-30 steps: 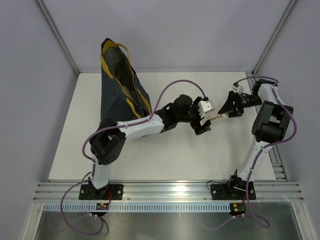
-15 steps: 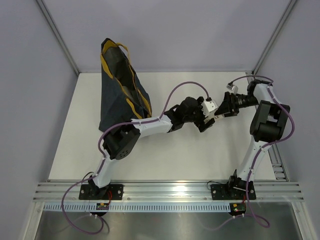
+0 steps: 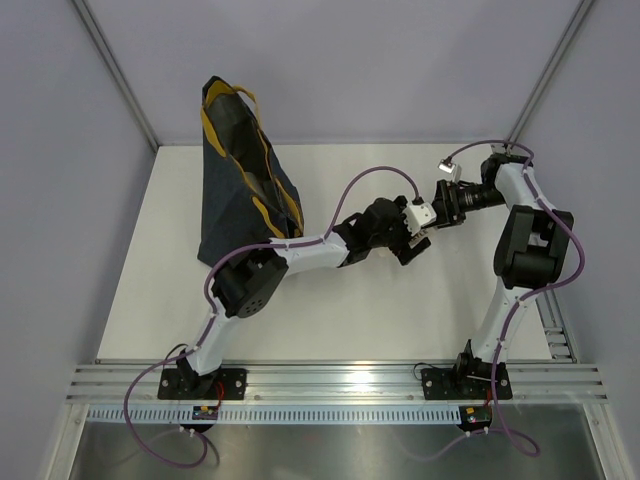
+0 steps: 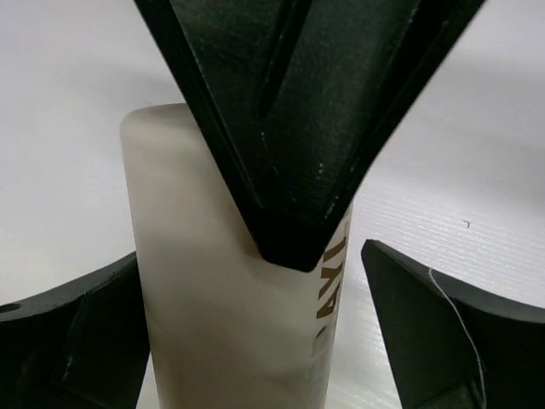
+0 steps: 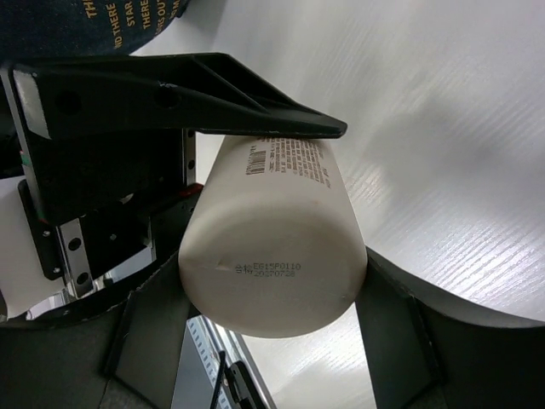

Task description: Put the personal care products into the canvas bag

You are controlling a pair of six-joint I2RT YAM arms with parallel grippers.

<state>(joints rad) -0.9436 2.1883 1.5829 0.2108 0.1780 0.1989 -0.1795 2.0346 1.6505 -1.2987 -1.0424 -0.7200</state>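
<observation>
- right gripper [image 5: 271, 294] clamps the cream-white plastic tube [image 5: 281, 213] by its end, right of the dark navy canvas bag [image 3: 235, 185];
- left gripper [image 4: 249, 281] straddles that tube, jaws wide apart.

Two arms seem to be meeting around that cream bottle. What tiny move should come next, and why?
Probably the left gripper should close. It stands open on either side of the cream bottle, not yet pressing it, while the right gripper clamps the bottle's base. The canvas bag stands on the left arm's side.
</observation>
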